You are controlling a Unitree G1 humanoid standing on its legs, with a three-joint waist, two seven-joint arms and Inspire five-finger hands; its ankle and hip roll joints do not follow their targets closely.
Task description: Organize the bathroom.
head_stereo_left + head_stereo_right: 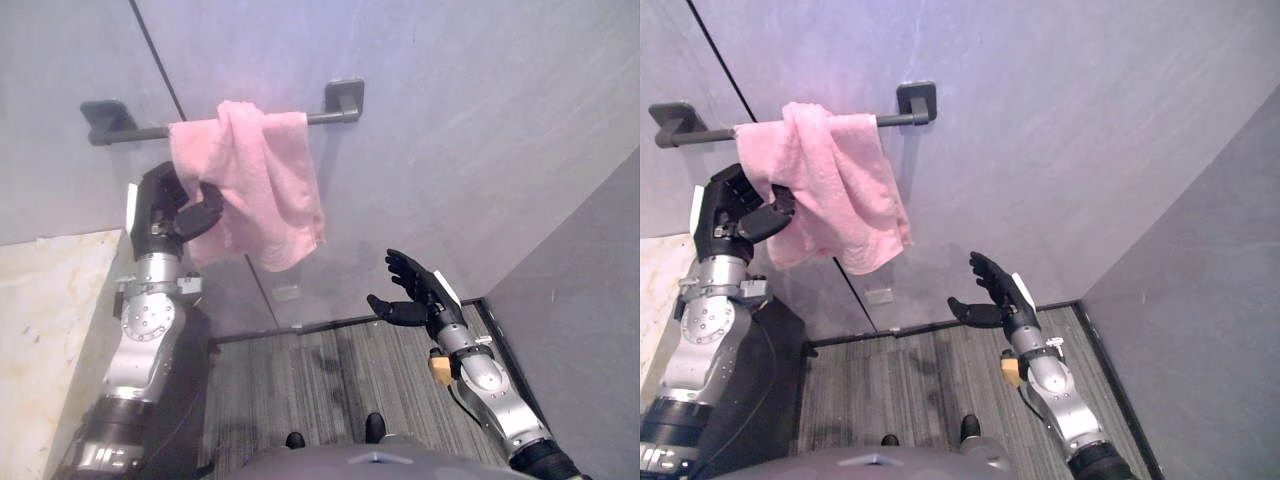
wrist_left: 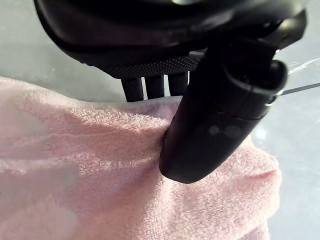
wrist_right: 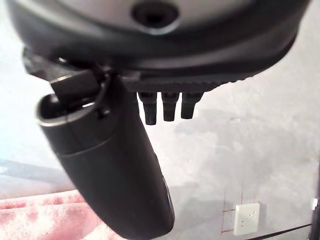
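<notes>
While the right hand (image 1: 412,290) hangs empty, fingers loose, well aside, the left hand (image 1: 185,212) apparently pinches the pink towel (image 1: 262,190), which drapes from the towel bar (image 1: 335,116) just above it

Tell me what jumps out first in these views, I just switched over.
A pink terry towel hangs bunched over a dark wall-mounted towel bar on the grey wall. The left hand is raised to the towel's lower left edge, thumb and fingers pinching the cloth. The right hand hangs open lower down, apart from the towel, above the striped floor.
</notes>
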